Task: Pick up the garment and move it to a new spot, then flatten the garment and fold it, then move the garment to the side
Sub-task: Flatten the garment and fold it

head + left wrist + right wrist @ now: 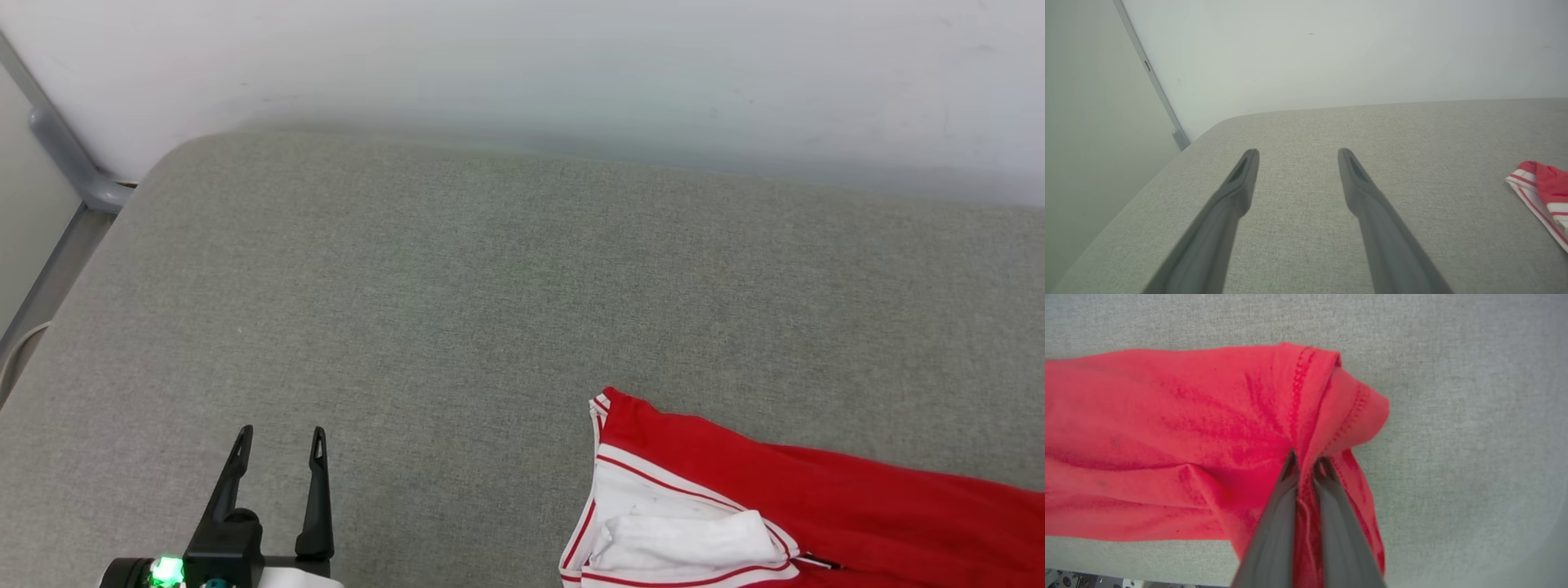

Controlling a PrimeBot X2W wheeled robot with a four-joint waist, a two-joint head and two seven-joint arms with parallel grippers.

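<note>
The garment [816, 498] is a red shirt with a white sleeve [686, 539] and red-and-white stripes. It lies on the big grey cushion [408, 286], at the near right side in the head view. Part of it runs off the edge of that view. It is folded into a long strip, not spread out.

The right gripper [1307, 456] has its two fingers squeezed together on a fold of red cloth next to a stitched hem [1298, 384]. The cloth is pinched between them and puckers around the tips. I think this is the bottom hem, but the shirt is so folded over that I cannot be sure.

The left gripper [282, 433] is at the near left, well away from the shirt. Its fingers are spread apart with nothing between them, above bare cushion.

The shirt looks soft, thin and light. It will flop and sag when it is lifted, and it will not keep a shape. It will not break. It may drag a little on the rough cushion. A pinch in one spot makes it hang in a long bunch, so a second hold would help. A good place looks like the striped edge of the white sleeve. The trim there is thicker and less likely to slip out. The free left gripper is the one for that job.
</note>
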